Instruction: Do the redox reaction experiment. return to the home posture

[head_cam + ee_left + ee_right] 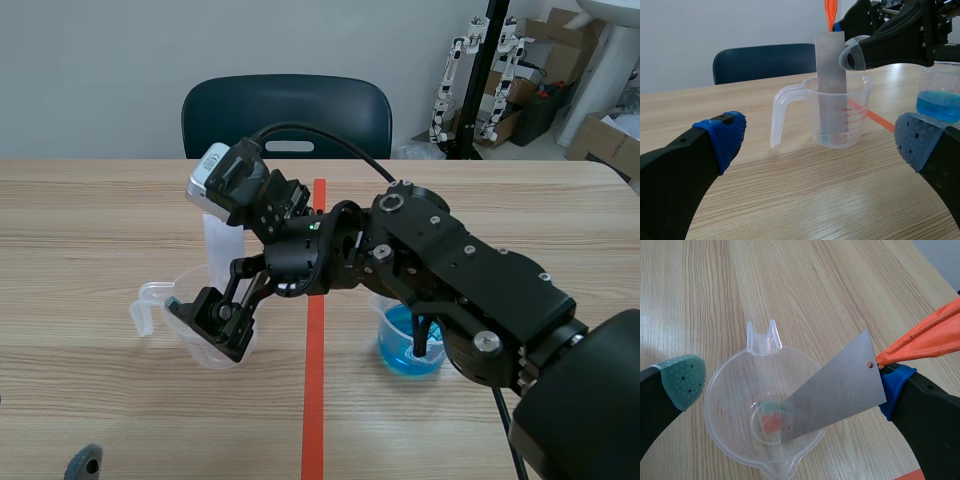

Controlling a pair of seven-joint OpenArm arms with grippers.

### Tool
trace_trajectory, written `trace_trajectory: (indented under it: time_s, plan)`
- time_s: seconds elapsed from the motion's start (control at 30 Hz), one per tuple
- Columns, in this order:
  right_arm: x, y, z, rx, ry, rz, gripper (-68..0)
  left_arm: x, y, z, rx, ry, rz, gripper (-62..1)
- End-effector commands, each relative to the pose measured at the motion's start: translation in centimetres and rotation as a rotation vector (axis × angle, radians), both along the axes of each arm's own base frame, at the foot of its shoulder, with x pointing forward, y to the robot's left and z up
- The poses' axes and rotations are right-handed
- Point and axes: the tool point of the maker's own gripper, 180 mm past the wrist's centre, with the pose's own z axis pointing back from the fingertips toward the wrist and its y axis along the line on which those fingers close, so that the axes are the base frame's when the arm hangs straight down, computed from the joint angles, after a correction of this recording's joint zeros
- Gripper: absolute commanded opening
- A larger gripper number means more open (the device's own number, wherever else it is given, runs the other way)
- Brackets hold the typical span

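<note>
A clear measuring cup stands left of the red tape line. A grey metal strip with an orange ribbon leans inside it, its top corner against one blue pad. My right gripper is open, its fingers on either side of the cup. In the scene view the right arm reaches across the tape to the cup. My left gripper is open low over the table, with the cup and strip ahead of it. A beaker of blue liquid stands right of the tape.
A dark chair stands behind the table's far edge. The right arm's bulk covers the table's middle and right front. Only a grey fingertip of the left gripper shows at the front left. Boxes and spare robot parts lie on the floor at the back right.
</note>
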Motion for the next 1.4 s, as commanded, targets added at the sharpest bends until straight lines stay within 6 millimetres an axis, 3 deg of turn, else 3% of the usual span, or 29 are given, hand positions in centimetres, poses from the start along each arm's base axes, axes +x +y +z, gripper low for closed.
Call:
trace_trajectory:
  time_s: [0.0, 0.9, 1.1, 1.37]
  plan:
    - [0.5, 0.5, 1.4, 0.036, -0.026, 0.004, 0.4, -0.2, 0.4, 1.0, -0.011, -0.047, 0.002, 1.4]
    - [0.6, 0.5, 1.7, 0.046, -0.032, 0.005, 0.4, -0.2, 0.4, 1.0, -0.011, -0.047, 0.002, 1.4]
    - [1.7, 0.6, 3.3, 0.070, -0.056, 0.000, 0.4, -0.2, 0.5, 1.0, -0.010, -0.045, 0.001, 1.4]
    - [3.0, 0.5, 5.5, 0.097, -0.098, -0.010, 0.4, -3.3, 1.5, 0.8, 0.031, 0.030, -0.031, 1.4]
